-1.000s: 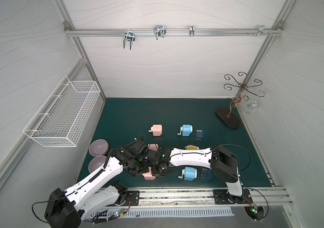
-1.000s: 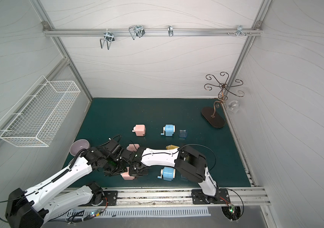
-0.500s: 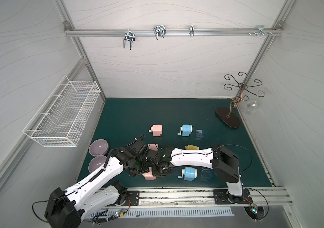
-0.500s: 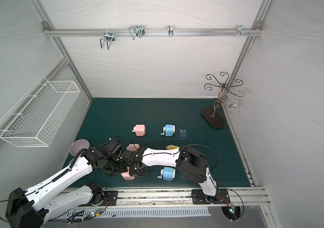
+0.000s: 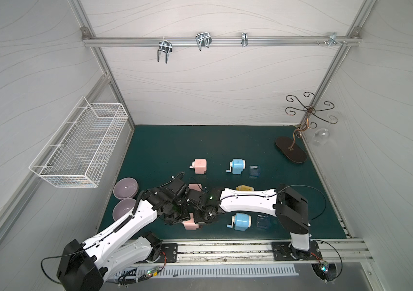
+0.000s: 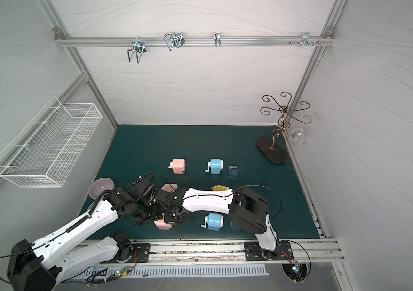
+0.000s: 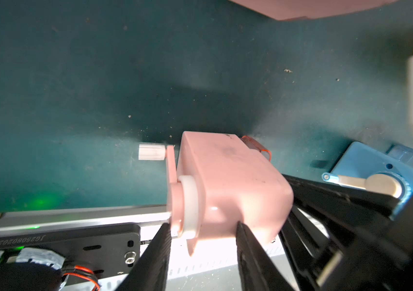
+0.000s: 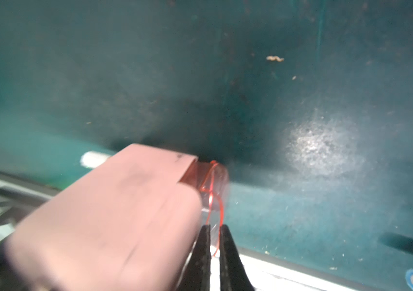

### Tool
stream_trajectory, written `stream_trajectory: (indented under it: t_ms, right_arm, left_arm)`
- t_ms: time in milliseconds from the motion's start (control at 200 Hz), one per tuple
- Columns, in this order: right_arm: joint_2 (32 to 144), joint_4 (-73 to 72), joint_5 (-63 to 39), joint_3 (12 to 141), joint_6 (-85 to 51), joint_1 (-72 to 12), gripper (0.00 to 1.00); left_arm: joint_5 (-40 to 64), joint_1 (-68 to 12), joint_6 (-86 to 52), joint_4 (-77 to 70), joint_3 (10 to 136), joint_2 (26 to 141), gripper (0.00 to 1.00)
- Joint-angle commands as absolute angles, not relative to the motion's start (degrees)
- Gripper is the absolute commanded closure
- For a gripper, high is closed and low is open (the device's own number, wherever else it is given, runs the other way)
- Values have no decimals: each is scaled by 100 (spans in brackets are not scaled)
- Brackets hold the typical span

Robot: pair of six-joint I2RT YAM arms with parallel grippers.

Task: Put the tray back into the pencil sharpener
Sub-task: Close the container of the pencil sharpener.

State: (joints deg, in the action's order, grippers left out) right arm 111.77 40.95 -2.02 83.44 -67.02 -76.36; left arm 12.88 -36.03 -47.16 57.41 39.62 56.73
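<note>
Little has shifted — right pincer (image 8: 214, 228) still pinches tray (image 8: 214, 179) at sharpener (image 8: 114, 209).

Black base plate (image 7: 74, 241): "JC250802025"

The 2 arms meet at the pink sharpener (image 5: 191, 224). The left arm (image 5: 125, 224) reaches in low, with the left gripper (image 7: 204, 239) clamped on the sharpener's body. The right arm (image 5: 248, 201) stretches in from the tray end, with the right gripper (image 8: 214, 241) pinching the tray (image 8: 213, 186).

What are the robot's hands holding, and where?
The left hand clamps the pink sharpener near its crank end; right hand pinches the clear red tray by its rim.
</note>
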Motion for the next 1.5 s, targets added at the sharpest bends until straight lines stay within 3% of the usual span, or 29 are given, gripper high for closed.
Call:
stream_trajectory:
  t_ms: [0,756,1496]
  right_arm:
    - [10900,4159,-97,8376,-6651,-7691,88]
    - [9732,3913,218,6957,-6741,-7429,88]
    - [10467,2917,-775,6748,-6426,-7277,92]
  left_arm:
    - [1244,-3665,-4724,5590,3821,5801,55]
    - [1187,-3665,-4744,5617,3823,5783,55]
    - [1225,-3665,-4734,5608,3823,5810,55]
